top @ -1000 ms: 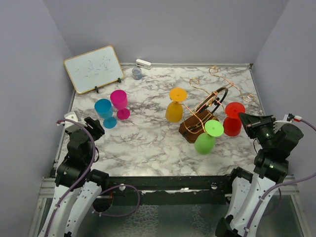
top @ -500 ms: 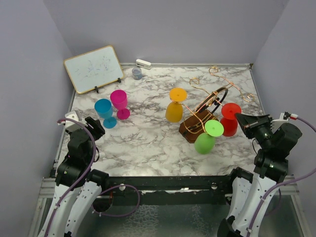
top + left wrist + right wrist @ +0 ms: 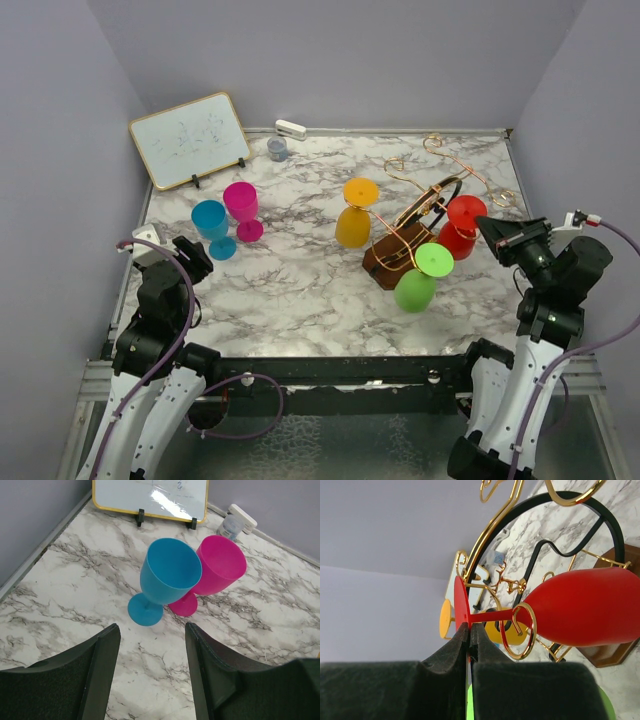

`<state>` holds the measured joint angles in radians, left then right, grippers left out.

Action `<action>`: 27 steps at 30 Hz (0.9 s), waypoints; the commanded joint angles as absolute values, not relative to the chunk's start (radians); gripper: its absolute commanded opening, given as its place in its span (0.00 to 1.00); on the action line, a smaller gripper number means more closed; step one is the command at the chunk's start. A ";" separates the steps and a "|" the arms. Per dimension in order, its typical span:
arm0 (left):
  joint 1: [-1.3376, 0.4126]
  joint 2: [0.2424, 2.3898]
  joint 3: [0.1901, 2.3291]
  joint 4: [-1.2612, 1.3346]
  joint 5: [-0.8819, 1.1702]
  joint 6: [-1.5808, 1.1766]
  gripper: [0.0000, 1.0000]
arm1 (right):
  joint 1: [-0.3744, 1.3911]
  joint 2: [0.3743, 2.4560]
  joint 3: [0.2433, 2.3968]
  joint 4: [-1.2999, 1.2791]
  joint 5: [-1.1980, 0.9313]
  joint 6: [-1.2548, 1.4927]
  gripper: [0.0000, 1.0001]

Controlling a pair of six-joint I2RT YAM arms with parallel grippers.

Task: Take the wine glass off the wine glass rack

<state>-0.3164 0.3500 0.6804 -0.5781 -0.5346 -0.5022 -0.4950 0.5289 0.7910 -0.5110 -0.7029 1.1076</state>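
Overhead, the right gripper (image 3: 482, 224) has tipped the red glass (image 3: 460, 238) up on the rack (image 3: 386, 262) since a second ago, while at the left wrist the left gripper (image 3: 152, 675) stands spread and idle, and at the right wrist the fingers (image 3: 445, 660) pinch the foot (image 3: 459, 602), so the stem (image 3: 492, 615) must next slide out of the loop (image 3: 518, 656).

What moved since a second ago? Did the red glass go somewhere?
The right gripper, shut on the foot of the red glass, moved a little away from the robot. The red glass tipped and shifted with it, its stem still in the rack. The left gripper, rack, yellow glass, green glass, blue glass and pink glass stayed put.
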 commanded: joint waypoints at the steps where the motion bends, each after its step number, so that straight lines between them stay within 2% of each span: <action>1: -0.320 0.352 0.698 -0.577 -0.517 -0.493 0.57 | -0.493 0.558 0.840 -0.411 -0.647 1.094 0.01; 9: -0.319 0.351 0.698 -0.578 -0.517 -0.495 0.57 | -0.492 0.575 0.944 -0.578 -0.368 0.999 0.01; 18: -0.319 0.354 0.696 -0.574 -0.510 -0.491 0.57 | -0.493 0.527 1.042 -0.757 -0.145 0.934 0.01; 22: -0.319 0.356 0.698 -0.573 -0.503 -0.489 0.57 | -0.492 0.551 1.113 -0.702 -0.182 0.851 0.01; 27: -0.319 0.351 0.696 -0.570 -0.498 -0.489 0.57 | -0.492 0.605 1.147 -0.425 -0.496 0.759 0.01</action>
<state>-0.3164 0.3511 0.6807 -0.5781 -0.5209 -0.5014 -0.4919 0.5564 1.1095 -0.6811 -0.2546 0.8639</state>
